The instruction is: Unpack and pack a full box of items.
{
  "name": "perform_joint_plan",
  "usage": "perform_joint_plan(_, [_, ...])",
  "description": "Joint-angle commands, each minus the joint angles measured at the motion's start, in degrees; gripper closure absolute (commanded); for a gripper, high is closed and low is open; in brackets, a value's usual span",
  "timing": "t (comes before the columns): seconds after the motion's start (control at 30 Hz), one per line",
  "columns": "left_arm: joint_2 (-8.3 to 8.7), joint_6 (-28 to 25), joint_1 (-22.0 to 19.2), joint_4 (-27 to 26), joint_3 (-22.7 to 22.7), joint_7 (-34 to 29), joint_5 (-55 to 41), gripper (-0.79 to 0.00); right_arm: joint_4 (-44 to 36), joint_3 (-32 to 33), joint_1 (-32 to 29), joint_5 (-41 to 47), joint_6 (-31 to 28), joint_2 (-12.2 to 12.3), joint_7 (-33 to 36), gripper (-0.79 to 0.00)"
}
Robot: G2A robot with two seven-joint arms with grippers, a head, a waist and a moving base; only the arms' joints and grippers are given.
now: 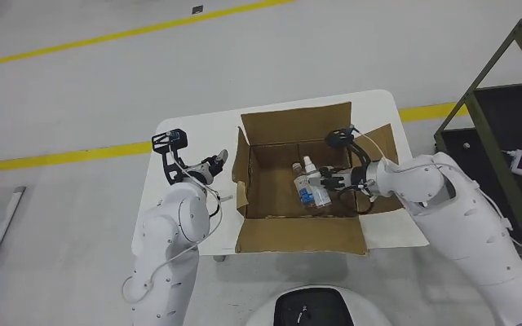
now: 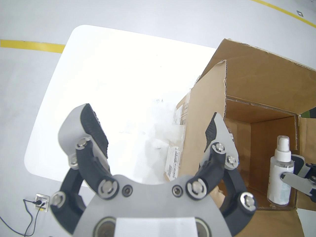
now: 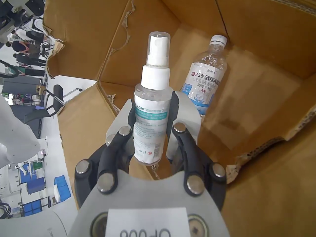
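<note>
The box [image 1: 302, 235] seems half unpacked: inside it the right claw [image 3: 153, 104] grips the spray bottle [image 3: 151, 124], which should be released there next, while the left claw [image 2: 151, 122] hangs open beside the box.

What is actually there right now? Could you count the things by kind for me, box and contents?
Cardboard box: 1, open, on the table
Spray bottle: 1, held by the right gripper inside the cardboard box
Screw-cap bottle: 1, inside the cardboard box
Total: 3
</note>
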Motion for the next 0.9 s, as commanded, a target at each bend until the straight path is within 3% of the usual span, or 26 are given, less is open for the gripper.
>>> perform_joint_plan(0.0, [0.00, 0.0, 0.0, 0.0, 0.0, 0.0, 0.0, -0.785, 0.7, -2.0, 1.0, -0.6, 1.4, -0.5, -1.7, 0.000])
perform_joint_plan(0.23, [0.00, 0.0, 0.0, 0.0, 0.0, 0.0, 0.0, -0.785, 12.3, -16.0, 9.9, -1.5, 5.9, -4.9, -9.9, 0.000])
perform_joint_plan(0.5, [0.00, 0.0, 0.0, 0.0, 0.0, 0.0, 0.0, -0.785, 28.7, -26.8, 19.2, 5.8, 10.6, -12.0, -15.8, -0.009])
perform_joint_plan(0.53, [0.00, 0.0, 0.0, 0.0, 0.0, 0.0, 0.0, -0.785, 30.7, -27.8, 20.2, 6.2, 11.0, -12.8, -16.1, -0.191])
perform_joint_plan(0.57, [0.00, 0.0, 0.0, 0.0, 0.0, 0.0, 0.0, -0.785, 32.0, -28.9, 21.2, 6.5, 10.9, -13.6, -16.3, -0.289])
perform_joint_plan(0.63, [0.00, 0.0, 0.0, 0.0, 0.0, 0.0, 0.0, -0.785, 34.8, -30.4, 22.7, 7.0, 10.7, -15.1, -16.8, -0.320])
perform_joint_plan(0.67, [0.00, 0.0, 0.0, 0.0, 0.0, 0.0, 0.0, -0.785, 36.0, -30.9, 23.3, 7.7, 10.2, -15.7, -16.8, -0.382])
perform_joint_plan(0.7, [0.00, 0.0, 0.0, 0.0, 0.0, 0.0, 0.0, -0.785, 37.2, -31.2, 23.8, 8.0, 9.7, -16.2, -17.1, -0.588])
perform_joint_plan(0.77, [0.00, 0.0, 0.0, 0.0, 0.0, 0.0, 0.0, -0.785, 39.3, -31.9, 24.6, 8.2, 8.9, -17.1, -17.3, -0.696])
perform_joint_plan(0.87, [0.00, 0.0, 0.0, 0.0, 0.0, 0.0, 0.0, -0.785, 41.9, -31.9, 25.5, 9.0, 7.2, -18.0, -17.5, -0.785])
